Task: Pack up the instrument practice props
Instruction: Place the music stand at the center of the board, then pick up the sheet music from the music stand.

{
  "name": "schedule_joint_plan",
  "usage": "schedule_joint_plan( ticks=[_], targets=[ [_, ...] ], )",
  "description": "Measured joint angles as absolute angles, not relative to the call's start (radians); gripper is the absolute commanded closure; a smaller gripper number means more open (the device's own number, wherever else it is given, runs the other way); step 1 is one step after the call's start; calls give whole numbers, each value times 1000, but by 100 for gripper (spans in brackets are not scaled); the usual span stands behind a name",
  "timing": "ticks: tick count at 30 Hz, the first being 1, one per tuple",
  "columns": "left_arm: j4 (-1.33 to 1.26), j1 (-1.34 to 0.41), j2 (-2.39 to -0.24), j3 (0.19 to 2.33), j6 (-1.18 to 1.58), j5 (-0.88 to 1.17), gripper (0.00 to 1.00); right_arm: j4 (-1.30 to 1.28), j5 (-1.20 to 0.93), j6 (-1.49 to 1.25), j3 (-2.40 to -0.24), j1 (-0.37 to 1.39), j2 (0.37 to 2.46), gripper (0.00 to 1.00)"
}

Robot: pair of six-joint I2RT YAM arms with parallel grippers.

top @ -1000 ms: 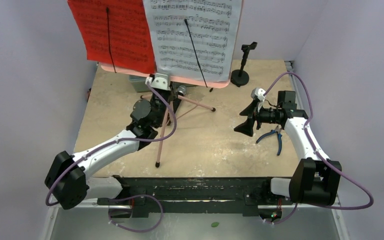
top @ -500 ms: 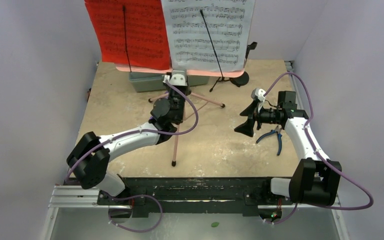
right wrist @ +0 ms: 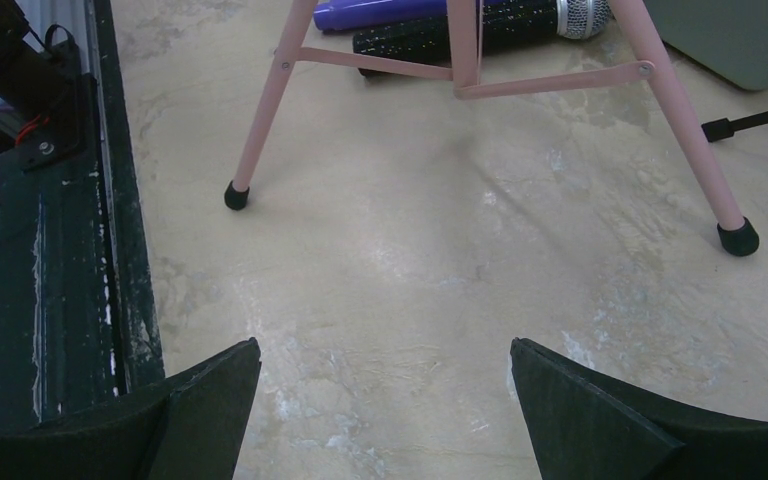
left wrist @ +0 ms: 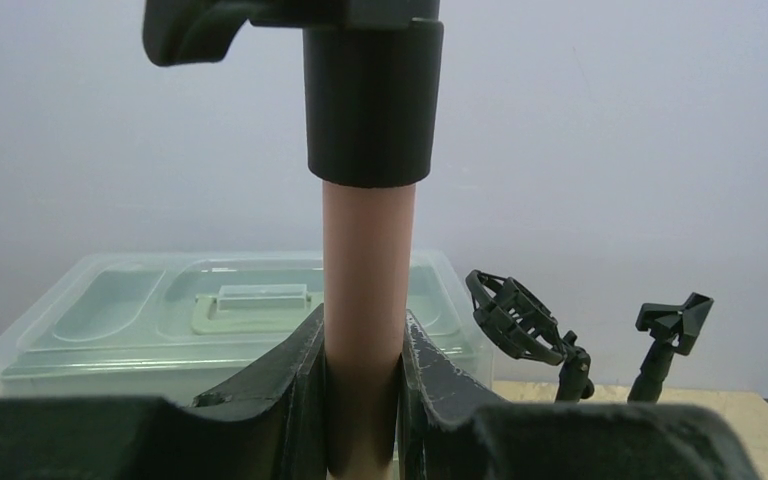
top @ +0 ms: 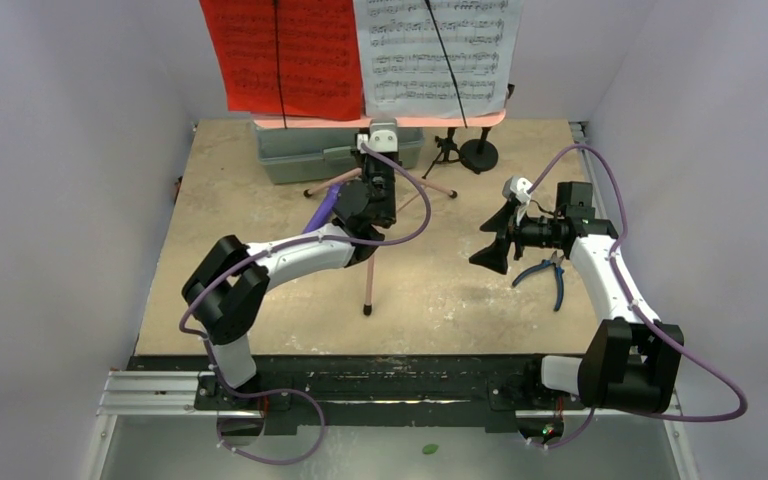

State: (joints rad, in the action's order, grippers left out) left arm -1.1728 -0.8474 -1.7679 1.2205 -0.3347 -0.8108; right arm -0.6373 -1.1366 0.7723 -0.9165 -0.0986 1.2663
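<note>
Left fingers (left wrist: 282,395) clamp the smooth pole of the pink tripod (left wrist: 368,250), which looks stiff, top-heavy and probably slippery. Right fingers (right wrist: 210,405) hang open.

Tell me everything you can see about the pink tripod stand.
The pink tripod looks like painted metal: three splayed legs with black rubber feet, thin cross braces, a black collar on its upright pole. Its pink tray carries red pages and white pages. The left hand is clamped on the pole; whether the feet touch the table is unclear.
</note>
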Motion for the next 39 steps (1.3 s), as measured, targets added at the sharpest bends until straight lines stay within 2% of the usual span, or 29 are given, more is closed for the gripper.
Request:
schedule_joint_plan(
  ticks=[3, 5, 7, 10, 13, 16, 22, 30, 34, 39],
  targets=[
    [-1172, -847, -1789, 1245, -338, -817, 100, -639, -1137, 776, -916, -99, 1266, 1],
    [-1168, -847, -1792, 1248, -337, -817, 82, -640, -1138, 780, -918, -99, 1266, 1],
    [-1163, -847, -1790, 1248, -332, -815, 55, -643, -1139, 782, -922, -100, 1266, 1],
    [-1155, -848, -1763, 1221, -267, -797, 38, -659, -1140, 791, -933, -109, 1261, 1],
    [-1104, -850, -1685, 1153, -194, -756, 26, -690, -1144, 809, -955, -126, 1252, 1],
    [-1016, -852, -1584, 1101, -118, -693, 21, -731, -1143, 838, -989, -134, 1243, 1],
    [-809, -851, -1383, 1020, 7, -557, 18, -877, -1115, 912, -1105, -139, 1193, 1],
    [-483, -852, -1169, 864, 115, -329, 15, -1117, -1085, 966, -1453, -139, 1143, 1],
    [-344, -852, -1051, 761, 179, -226, 14, -1133, -1095, 852, -1629, -139, 1133, 1],
    [-260, -852, -937, 693, 235, -201, 11, -1022, -1145, 540, -1726, -139, 1135, 4]
  ],
)
